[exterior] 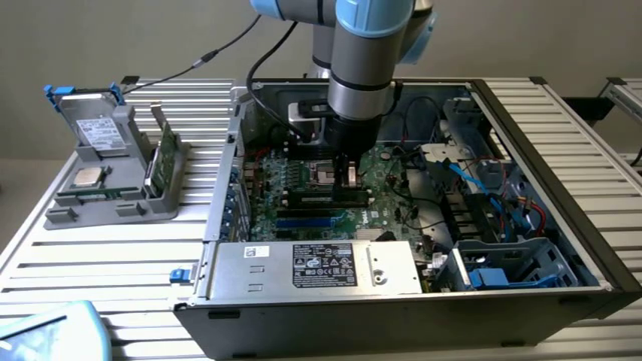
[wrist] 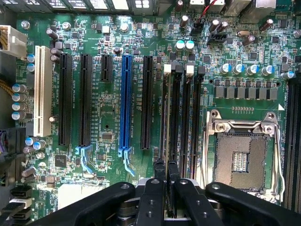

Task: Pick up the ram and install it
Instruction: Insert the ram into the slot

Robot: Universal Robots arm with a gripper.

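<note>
My gripper [wrist: 166, 172] is shut on the ram [wrist: 166, 201]. The ram shows edge-on as a thin green strip between the two black fingers [wrist: 151, 197]. It is lined up lengthwise with the row of black memory slots [wrist: 175, 113] beside the open processor socket [wrist: 244, 157]. I cannot tell whether its lower edge touches a slot. In the exterior view the gripper [exterior: 350, 174] hangs straight down inside the open computer case [exterior: 561, 188], low over the green motherboard [exterior: 301, 214] near its middle.
A blue expansion slot [wrist: 126, 103], black slots and a white slot [wrist: 43, 94] lie beside the memory slots. The grey power supply [exterior: 311, 265] fills the case front and cables [exterior: 482, 180] crowd its right. A grey fixture [exterior: 110, 188] on the table's left holds a drive, a chip and a green card [exterior: 164, 154].
</note>
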